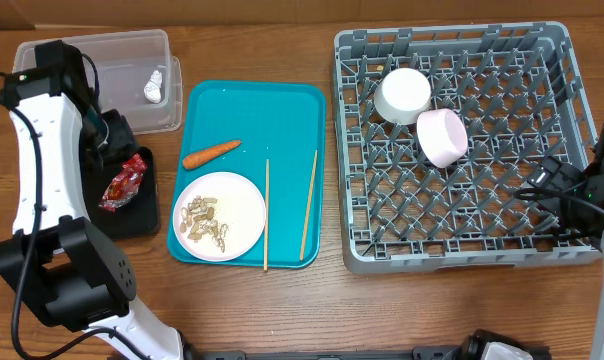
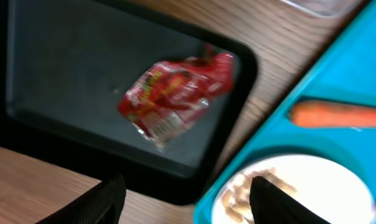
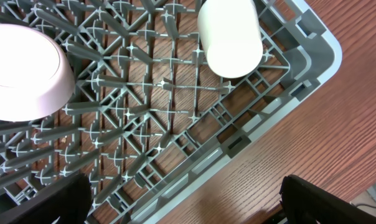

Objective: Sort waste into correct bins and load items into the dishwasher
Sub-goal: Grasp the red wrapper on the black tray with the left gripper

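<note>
Waste lies in three places. The red wrapper [image 2: 175,93] rests near the 3 o'clock end of the black tray [image 2: 63,74], with bare floor around it. The crumpled white wrapper [image 1: 155,87] sits against the 3 o'clock wall of the clear tub [image 1: 82,60]. The carrot [image 1: 212,153] lies on the teal tray [image 1: 282,110], at 12 o'clock from the plate [image 1: 244,205], which holds the nut-shell scraps [image 1: 204,218].

Two chopsticks [image 1: 266,215] lie apart, lengthwise, on the tray's 3 o'clock half, with open teal between them. The black tray's rim runs just beside the teal tray's 9 o'clock edge, with only a thin strip of table [image 1: 282,300] between.

The left gripper [image 2: 188,202] hangs above the black tray's rim. Its fingers are part open and nothing is between them.

The dish rack [image 1: 452,262] stands close by at 3 o'clock from the teal tray. A cup [image 3: 230,37] and a bowl [image 3: 23,78] sit among the pegs toward the rack's 12 o'clock side, just beside each other. The rest of the lattice is free.

The right gripper [image 3: 182,205] sits at the rack's 3 o'clock wall, straddling the grid edge and the bare wood outside it. Its fingers are parted wide and hold nothing.
</note>
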`<move>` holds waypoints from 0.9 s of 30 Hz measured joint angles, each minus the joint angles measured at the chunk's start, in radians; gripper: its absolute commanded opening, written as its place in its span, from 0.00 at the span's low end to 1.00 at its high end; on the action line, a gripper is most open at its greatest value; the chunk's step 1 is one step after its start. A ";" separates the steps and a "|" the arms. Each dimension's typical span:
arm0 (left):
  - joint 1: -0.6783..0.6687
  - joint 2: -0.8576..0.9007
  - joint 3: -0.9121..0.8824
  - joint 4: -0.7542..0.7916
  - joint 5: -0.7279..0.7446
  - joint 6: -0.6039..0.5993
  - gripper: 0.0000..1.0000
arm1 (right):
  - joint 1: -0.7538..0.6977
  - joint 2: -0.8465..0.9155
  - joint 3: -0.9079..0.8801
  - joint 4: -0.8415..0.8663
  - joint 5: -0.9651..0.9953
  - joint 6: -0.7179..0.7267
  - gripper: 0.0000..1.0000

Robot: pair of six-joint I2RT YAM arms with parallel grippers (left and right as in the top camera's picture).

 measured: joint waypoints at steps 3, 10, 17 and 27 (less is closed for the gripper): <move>0.000 0.000 -0.065 0.069 -0.040 0.000 0.66 | 0.000 0.000 0.000 0.000 -0.001 0.000 1.00; 0.000 0.003 -0.255 0.203 -0.074 0.000 0.67 | 0.000 0.000 0.000 -0.003 0.000 0.000 1.00; 0.000 0.005 -0.411 0.355 -0.081 0.003 0.52 | 0.000 0.000 0.000 -0.003 -0.001 0.000 1.00; 0.000 0.005 -0.450 0.395 -0.086 0.017 0.04 | 0.000 0.000 0.000 -0.005 -0.001 -0.001 1.00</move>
